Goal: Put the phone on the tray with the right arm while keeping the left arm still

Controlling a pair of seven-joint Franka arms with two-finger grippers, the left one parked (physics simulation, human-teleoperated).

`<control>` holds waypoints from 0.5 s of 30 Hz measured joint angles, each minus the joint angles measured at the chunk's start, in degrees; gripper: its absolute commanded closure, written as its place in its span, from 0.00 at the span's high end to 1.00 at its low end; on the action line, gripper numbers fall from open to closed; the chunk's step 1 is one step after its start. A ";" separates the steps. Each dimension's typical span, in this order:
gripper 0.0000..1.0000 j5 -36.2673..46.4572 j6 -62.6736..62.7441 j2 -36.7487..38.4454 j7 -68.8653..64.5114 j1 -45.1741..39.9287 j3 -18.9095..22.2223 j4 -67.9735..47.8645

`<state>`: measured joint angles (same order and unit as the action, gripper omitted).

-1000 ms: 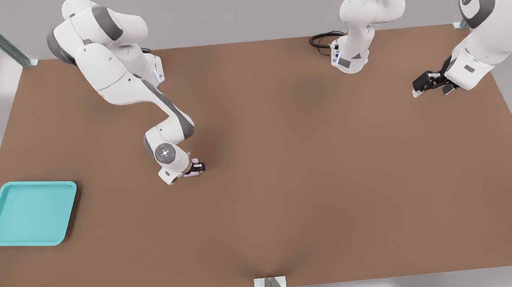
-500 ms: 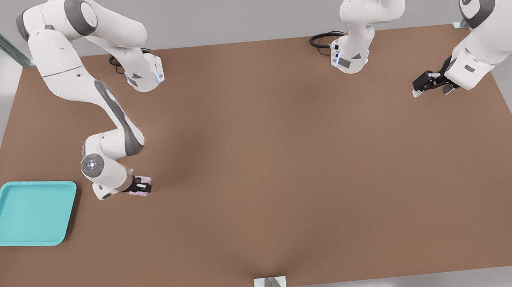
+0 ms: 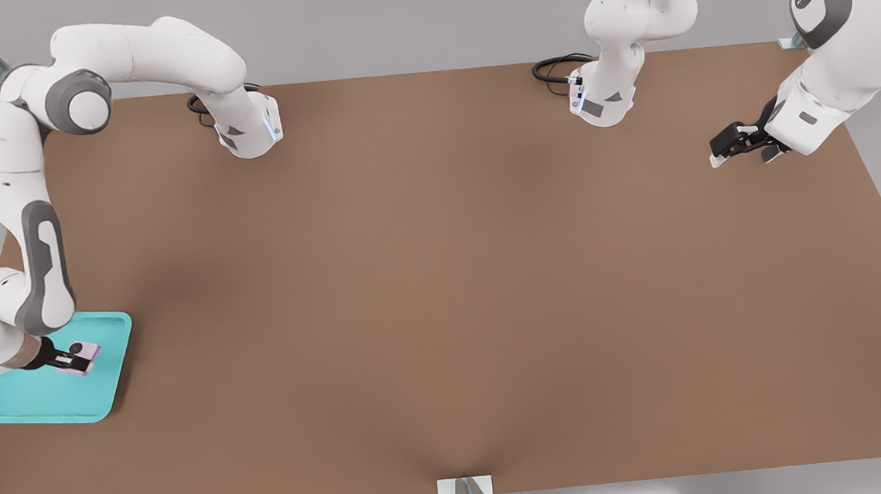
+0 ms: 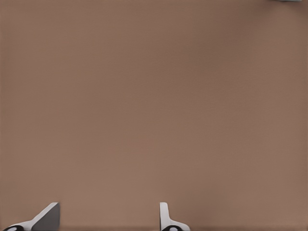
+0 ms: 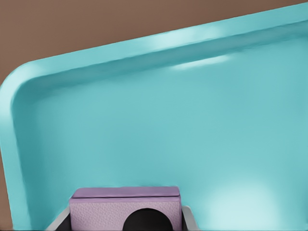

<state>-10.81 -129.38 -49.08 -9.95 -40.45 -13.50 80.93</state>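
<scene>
The pale lilac phone [image 3: 81,356] is pinched between the fingers of the right arm's gripper [image 3: 76,356] and is positioned over the turquoise tray [image 3: 40,399], in the tray's half farther from the camera. The tray is located on the brown table [image 3: 459,292] at the front view's left edge, and whether the phone is touching the tray floor cannot be determined.

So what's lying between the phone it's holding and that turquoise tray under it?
Nothing. The right wrist view shows only bare tray floor beyond the phone in the gripper.
</scene>
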 measured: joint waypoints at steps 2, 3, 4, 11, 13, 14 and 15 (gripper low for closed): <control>1.00 -0.06 1.08 0.20 -4.07 -0.27 -0.03 -0.32; 1.00 -0.08 2.13 1.59 -5.91 -0.08 -0.31 -1.46; 1.00 -0.10 3.50 3.88 -7.62 0.22 -0.81 -2.72; 1.00 2.99 18.96 34.18 -10.67 29.37 9.10 -1.68; 1.00 6.14 23.59 41.88 -9.15 39.85 18.19 3.38; 1.00 7.15 25.61 43.58 -8.22 40.91 18.41 4.15; 1.00 7.96 27.60 44.22 -7.34 41.09 17.94 4.30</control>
<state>-2.85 -101.79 -4.86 -17.30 0.64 4.44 85.23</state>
